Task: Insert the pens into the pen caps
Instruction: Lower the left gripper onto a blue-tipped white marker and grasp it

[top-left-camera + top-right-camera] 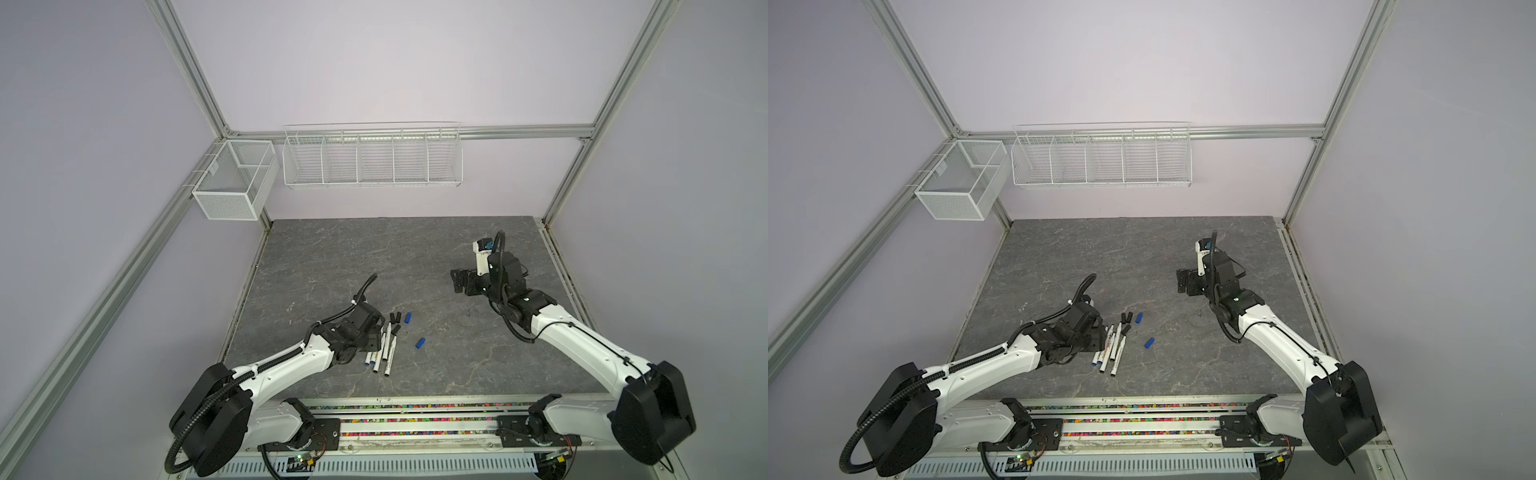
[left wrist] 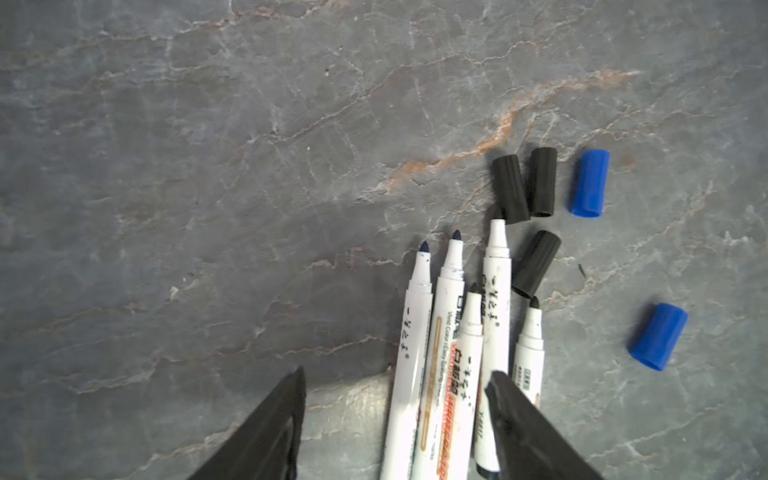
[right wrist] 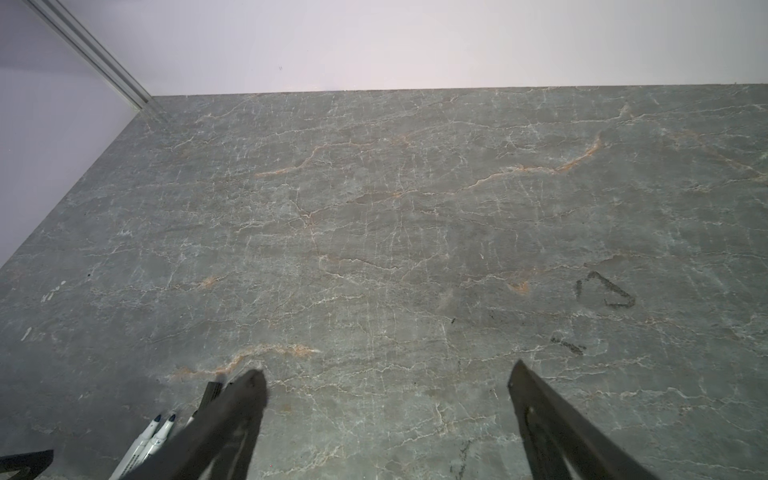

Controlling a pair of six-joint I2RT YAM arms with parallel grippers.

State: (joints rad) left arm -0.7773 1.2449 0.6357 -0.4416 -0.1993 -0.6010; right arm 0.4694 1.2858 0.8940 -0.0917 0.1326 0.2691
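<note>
Several white pens (image 2: 446, 332) lie side by side on the grey marble table, uncapped tips pointing away; two tips are blue, the rest black. Three black pen caps (image 2: 510, 189) and two blue pen caps (image 2: 590, 183) lie loose just beyond and beside the tips. My left gripper (image 2: 397, 382) is low over the barrels, open. Three pens lie below the gap between its jaws; neither finger (image 2: 511, 415) touches them. In both top views the pens (image 1: 384, 349) (image 1: 1113, 349) show beside that gripper. My right gripper (image 3: 386, 382) hangs open over bare table, far right (image 1: 459, 282).
A white wire rack (image 1: 372, 158) hangs on the back wall and a mesh box (image 1: 235, 178) on the left wall. Dark ink scribbles (image 3: 604, 291) mark the table ahead of the right gripper. A metal rail (image 1: 415, 419) runs along the front edge between the arm bases.
</note>
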